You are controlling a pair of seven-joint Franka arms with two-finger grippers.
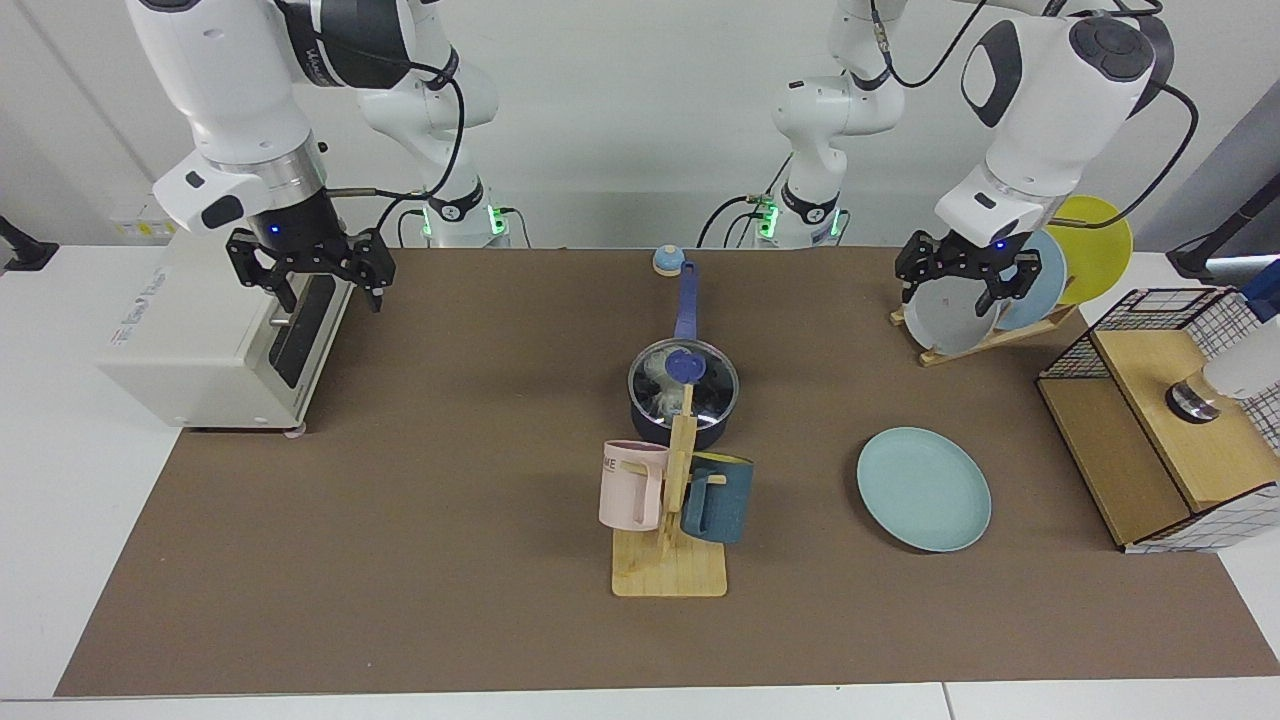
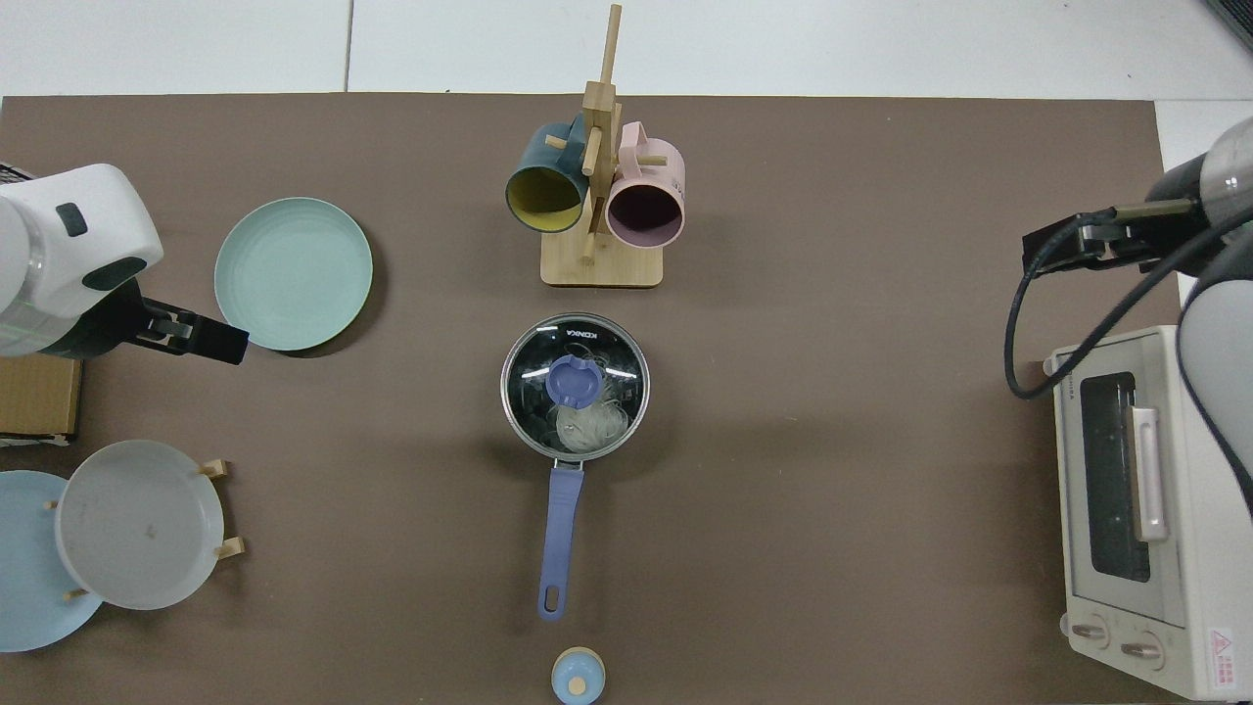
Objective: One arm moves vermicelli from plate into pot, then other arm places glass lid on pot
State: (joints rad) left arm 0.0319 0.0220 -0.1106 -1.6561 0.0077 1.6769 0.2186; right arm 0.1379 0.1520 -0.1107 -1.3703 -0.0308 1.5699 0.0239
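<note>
The black pot [image 1: 683,405] with its dark-blue handle [image 2: 560,534] stands mid-table. On it sits the glass lid [image 2: 575,385], blue knob [image 1: 684,365] on top. White vermicelli [image 2: 590,424] shows through the glass inside the pot. The light-teal plate [image 1: 923,488] lies bare on the mat. My right gripper [image 1: 308,272] hangs open and empty in front of the toaster oven. Open and empty too, my left gripper [image 1: 962,270] hovers before the plate rack. From above, the left arm [image 2: 69,255] is beside the teal plate [image 2: 293,273].
A toaster oven [image 1: 225,305] stands at one end of the mat. A wooden mug tree [image 1: 670,520] with a pink and a navy mug is close in front of the pot. A plate rack [image 1: 985,300], a wire-framed wooden box [image 1: 1160,430] and a small blue knob [image 1: 667,260] are nearby.
</note>
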